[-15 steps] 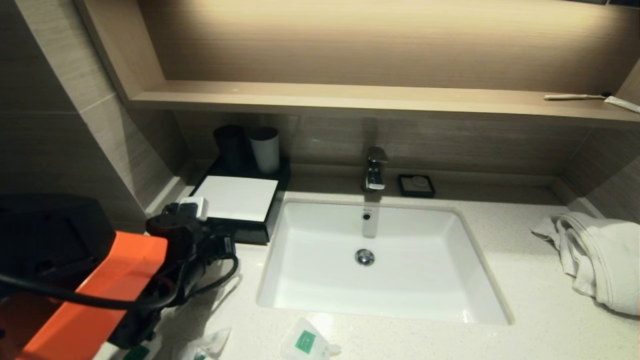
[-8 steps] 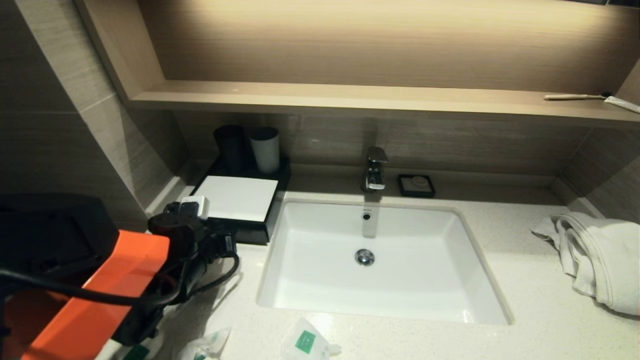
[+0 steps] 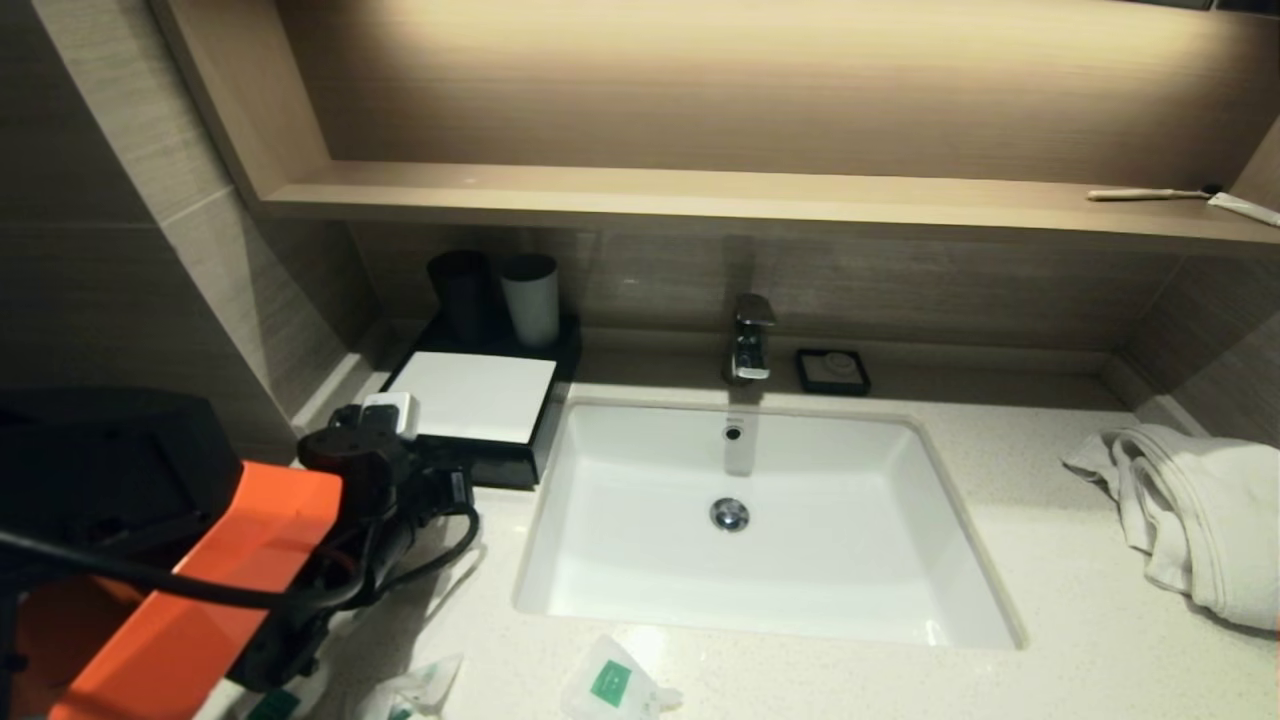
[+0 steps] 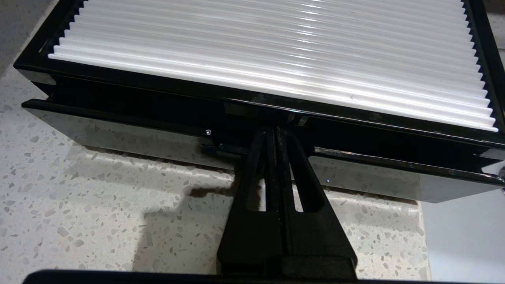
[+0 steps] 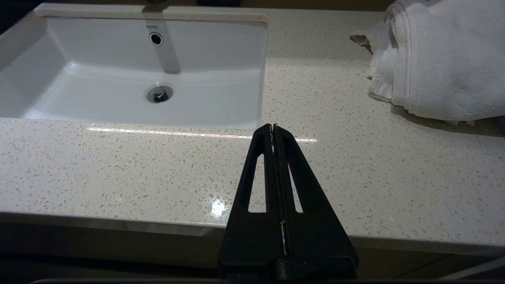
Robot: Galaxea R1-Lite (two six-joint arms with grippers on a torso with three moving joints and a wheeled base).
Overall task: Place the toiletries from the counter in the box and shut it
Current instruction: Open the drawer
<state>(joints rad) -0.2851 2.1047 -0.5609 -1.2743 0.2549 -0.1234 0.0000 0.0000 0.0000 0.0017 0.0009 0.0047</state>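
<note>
The black box (image 3: 512, 460) with a white ribbed lid (image 4: 276, 51) stands on the counter left of the sink. Its glossy front panel (image 4: 118, 136) stands a little out from the body, with a dark gap above it. My left gripper (image 4: 275, 133) is shut, its tips at the notch in the middle of that panel's top edge. Its wrist (image 3: 365, 465) shows just in front of the box. White toiletry packets with green labels (image 3: 612, 685) (image 3: 412, 690) lie on the counter's front edge. My right gripper (image 5: 273, 127) is shut and empty over the counter right of the sink.
The white sink (image 3: 760, 520) with a chrome tap (image 3: 750, 340) fills the middle. Two cups (image 3: 530, 297) stand on the back part of the box. A black soap dish (image 3: 832, 370) sits by the tap. A folded white towel (image 3: 1200, 510) lies at the right. A toothbrush (image 3: 1150, 194) rests on the shelf.
My left arm has barely moved. Nothing else has moved.
</note>
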